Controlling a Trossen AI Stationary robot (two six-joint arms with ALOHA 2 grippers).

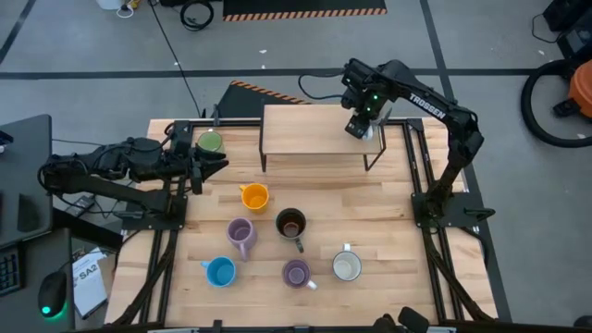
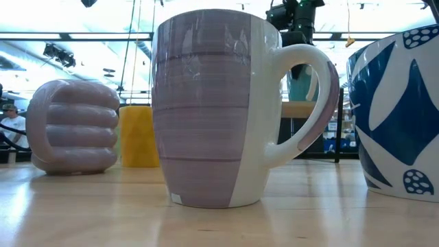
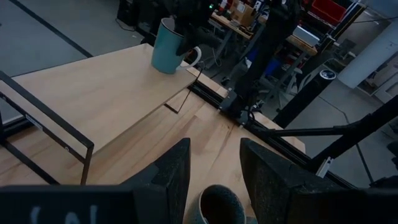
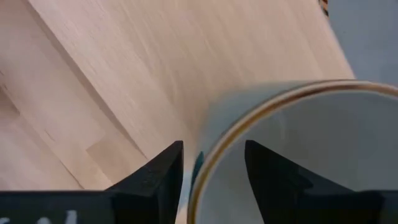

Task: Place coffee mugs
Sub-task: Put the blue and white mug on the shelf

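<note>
High view: the right gripper (image 1: 362,128) reaches over the far right corner of the raised wooden shelf (image 1: 305,129), above a mug there, while the left gripper (image 1: 205,163) is held high by the green mug (image 1: 210,142); six more mugs stand on the plank desk (image 1: 388,222). Low view: a glossy lilac-and-white mug (image 2: 219,110) fills the foreground. Wrist views: left fingers (image 3: 174,174) spread apart; right fingers (image 4: 163,168) straddle the pale mug's rim (image 4: 261,118), apparently released.
</note>
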